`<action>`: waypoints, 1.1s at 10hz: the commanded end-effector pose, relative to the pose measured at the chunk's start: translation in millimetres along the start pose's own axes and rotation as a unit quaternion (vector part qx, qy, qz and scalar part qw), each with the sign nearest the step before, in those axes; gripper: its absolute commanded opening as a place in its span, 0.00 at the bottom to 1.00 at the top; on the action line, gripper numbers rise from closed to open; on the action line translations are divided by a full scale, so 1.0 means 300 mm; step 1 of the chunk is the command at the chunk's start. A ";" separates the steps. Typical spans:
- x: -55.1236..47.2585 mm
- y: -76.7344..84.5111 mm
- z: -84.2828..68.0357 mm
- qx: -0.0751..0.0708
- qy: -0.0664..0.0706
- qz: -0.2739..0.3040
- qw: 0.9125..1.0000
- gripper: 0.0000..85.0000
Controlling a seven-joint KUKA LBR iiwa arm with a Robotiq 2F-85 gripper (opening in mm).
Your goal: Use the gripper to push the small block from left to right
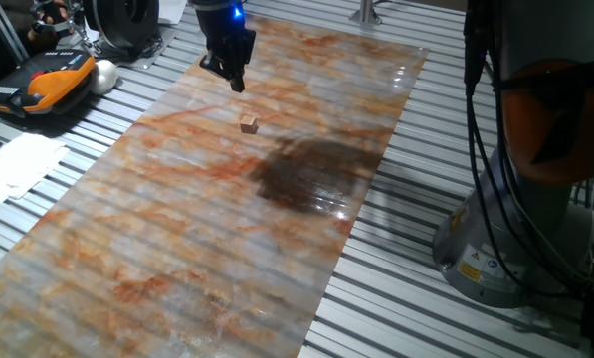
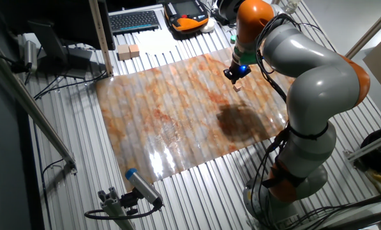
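The small block (image 1: pixel 249 123) is a tiny light-tan wooden cube. It lies on the marbled orange-grey sheet (image 1: pixel 177 229) toward its far end. In the other fixed view it shows just below the gripper's tip (image 2: pixel 239 88). My gripper (image 1: pixel 237 84) is black with a blue light above it. It hangs a short way beyond the block, apart from it, with its tip well above the sheet. Its fingers look pressed together with nothing between them. It also shows in the other fixed view (image 2: pixel 234 77).
The arm's dark shadow falls on the sheet beside the block. An orange-black device (image 1: pixel 48 80) and white papers (image 1: pixel 18 164) lie off the sheet. The arm's base (image 1: pixel 515 249) and its cables stand opposite. Two larger wooden blocks (image 2: pixel 129 52) and a keyboard (image 2: pixel 134 21) sit beyond the sheet.
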State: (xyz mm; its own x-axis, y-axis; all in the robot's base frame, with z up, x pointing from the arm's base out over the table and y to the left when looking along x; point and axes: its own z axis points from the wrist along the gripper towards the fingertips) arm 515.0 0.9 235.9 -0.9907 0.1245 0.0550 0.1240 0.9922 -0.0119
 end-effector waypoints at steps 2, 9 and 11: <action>0.000 0.000 0.000 0.000 0.000 0.002 1.000 0.00; 0.000 0.000 -0.001 0.001 -0.009 0.005 1.000 0.00; 0.000 0.000 -0.001 -0.001 -0.005 0.008 1.000 0.00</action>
State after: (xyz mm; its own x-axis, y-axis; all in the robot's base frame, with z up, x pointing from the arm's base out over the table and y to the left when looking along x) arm 515.0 0.7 236.0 -0.9891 0.1399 0.0453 0.1396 0.9902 -0.0105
